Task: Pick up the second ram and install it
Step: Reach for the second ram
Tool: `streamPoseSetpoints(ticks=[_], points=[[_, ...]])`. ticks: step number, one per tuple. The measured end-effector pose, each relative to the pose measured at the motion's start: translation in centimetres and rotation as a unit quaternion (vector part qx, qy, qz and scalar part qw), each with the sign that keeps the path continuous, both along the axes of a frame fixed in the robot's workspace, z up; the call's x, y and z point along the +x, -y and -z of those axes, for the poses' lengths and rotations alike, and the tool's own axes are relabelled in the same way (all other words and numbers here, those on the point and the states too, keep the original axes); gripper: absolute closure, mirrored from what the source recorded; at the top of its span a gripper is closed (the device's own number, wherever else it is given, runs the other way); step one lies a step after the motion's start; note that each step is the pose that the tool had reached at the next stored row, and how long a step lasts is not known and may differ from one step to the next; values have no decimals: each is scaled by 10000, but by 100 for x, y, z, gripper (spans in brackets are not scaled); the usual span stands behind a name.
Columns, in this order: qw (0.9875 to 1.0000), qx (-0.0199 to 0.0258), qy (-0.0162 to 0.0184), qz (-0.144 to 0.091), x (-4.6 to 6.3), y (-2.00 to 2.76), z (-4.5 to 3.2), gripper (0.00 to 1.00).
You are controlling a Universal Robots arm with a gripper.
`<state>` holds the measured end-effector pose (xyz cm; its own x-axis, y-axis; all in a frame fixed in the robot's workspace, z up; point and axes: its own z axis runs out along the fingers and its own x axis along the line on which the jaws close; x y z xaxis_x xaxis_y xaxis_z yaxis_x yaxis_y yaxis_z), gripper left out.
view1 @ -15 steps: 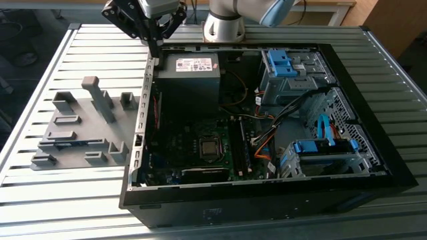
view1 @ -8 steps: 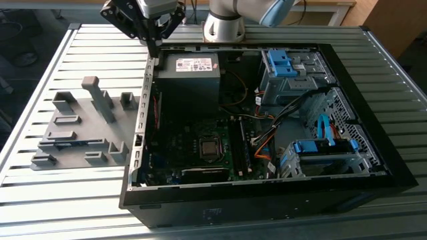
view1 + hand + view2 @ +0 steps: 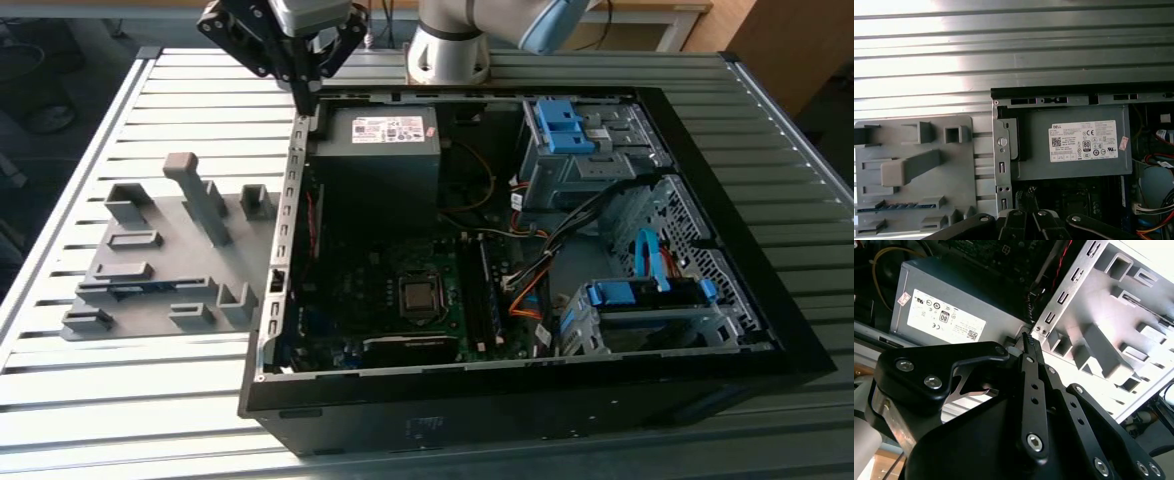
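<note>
Exterior view puts the black two-fingered gripper just above the far corner of the open black steel computer case. Its fingers are pressed together with nothing between them. Directly under the tips runs the case's silver perforated side wall, a thin upright edge between the case interior and the bare table. Toward the exterior view's left of the gripper the slatted aluminium table lies open, its ribs running across.

Below the gripper and off to that same side sits the flat grey plastic holder tray, studded with square blocks and one tall post. The second ram, a thin blue-green circuit-board stick, lies in a slot at the tray's end farthest from the gripper, well apart from the fingers. In the first wrist view it shows as a blue-green strip held between grey blocks of the tray.

On the other side of the wall, close under the gripper, is the matt grey metal power-supply box with its white label. In the second wrist view the closed tips hang near the wall beside that box.
</note>
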<state>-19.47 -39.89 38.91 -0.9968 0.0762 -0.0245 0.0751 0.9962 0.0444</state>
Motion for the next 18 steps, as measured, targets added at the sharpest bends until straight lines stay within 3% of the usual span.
streamPoseSetpoints(ticks=[18], points=[[10000,0,0,0,-43,0,2,89]])
